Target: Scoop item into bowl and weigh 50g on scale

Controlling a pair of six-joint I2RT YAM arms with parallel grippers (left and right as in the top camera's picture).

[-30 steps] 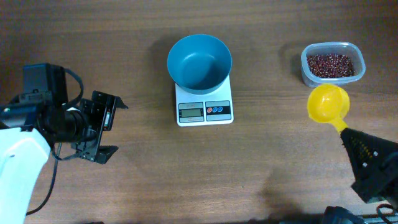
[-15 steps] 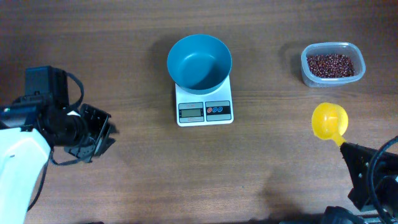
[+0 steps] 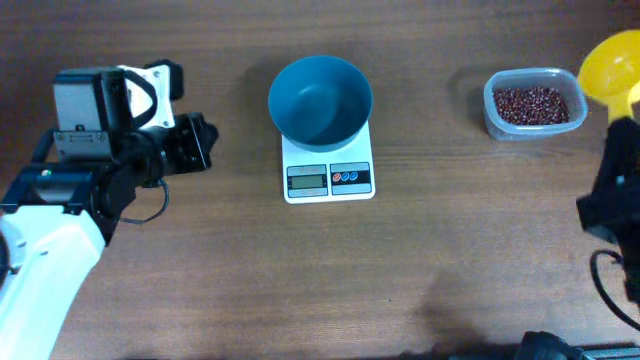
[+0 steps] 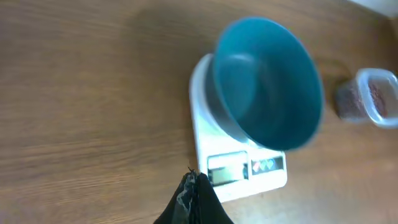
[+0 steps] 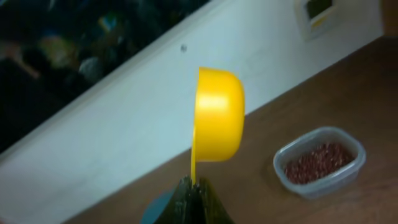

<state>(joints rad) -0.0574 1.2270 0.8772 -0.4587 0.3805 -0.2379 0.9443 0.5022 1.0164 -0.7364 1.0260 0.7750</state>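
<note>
"Where is the left arm (image 3: 50, 240)?"

"It reaches in from the left side. The left gripper (image 3: 193, 145) points right, its fingers (image 4: 186, 202) pressed together on nothing."

"And the right arm (image 3: 610, 195)?"

"It's at the right edge, dark, wrist lifted. The right gripper (image 5: 193, 194) has its fingers pinched on the handle of a yellow scoop (image 5: 217, 115)."

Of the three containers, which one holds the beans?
The clear rectangular tub, far right, holds the beans; the teal bowl on the scale and the yellow scoop are empty.
</note>
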